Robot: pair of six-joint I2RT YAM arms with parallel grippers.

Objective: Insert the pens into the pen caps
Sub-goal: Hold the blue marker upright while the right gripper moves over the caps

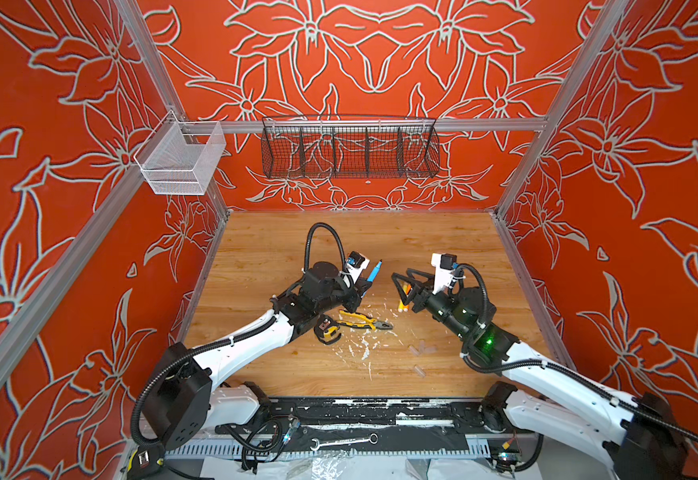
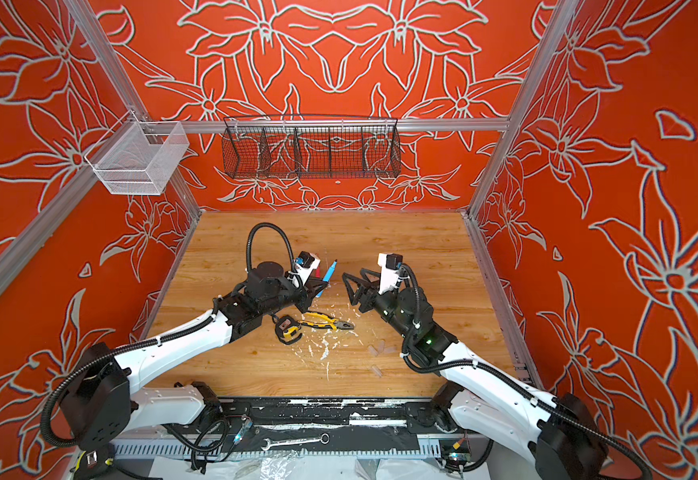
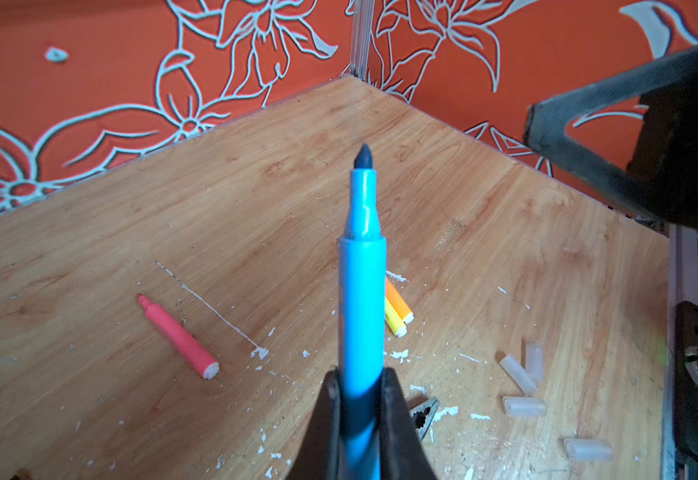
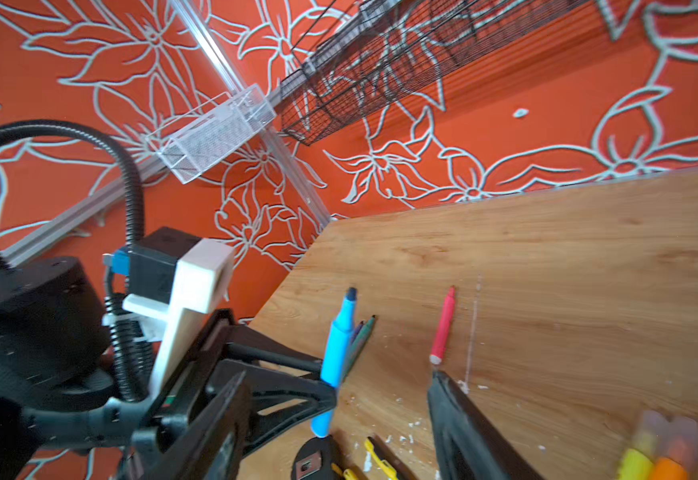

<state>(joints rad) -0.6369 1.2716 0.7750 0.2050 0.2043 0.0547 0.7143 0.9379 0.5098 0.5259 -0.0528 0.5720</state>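
Mid-frame in a top view, above the table point(image 1: 380, 232), the left gripper point(image 1: 367, 284) is clamped on the blue pen point(image 1: 374, 272), its tip pointing up-frame. Right of it, the right gripper point(image 1: 399, 287) has its jaws apart. Loose caps point(image 1: 420, 349) lie lower right of centre.

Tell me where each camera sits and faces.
Both top views: high at the front, looking down on the wooden table; left arm and right arm show.
Left wrist: behind the left gripper, looking along its blue pen toward a table corner.
Right wrist: behind the open right gripper, facing the left arm.
Wrist views share: blue pen, pink pen.
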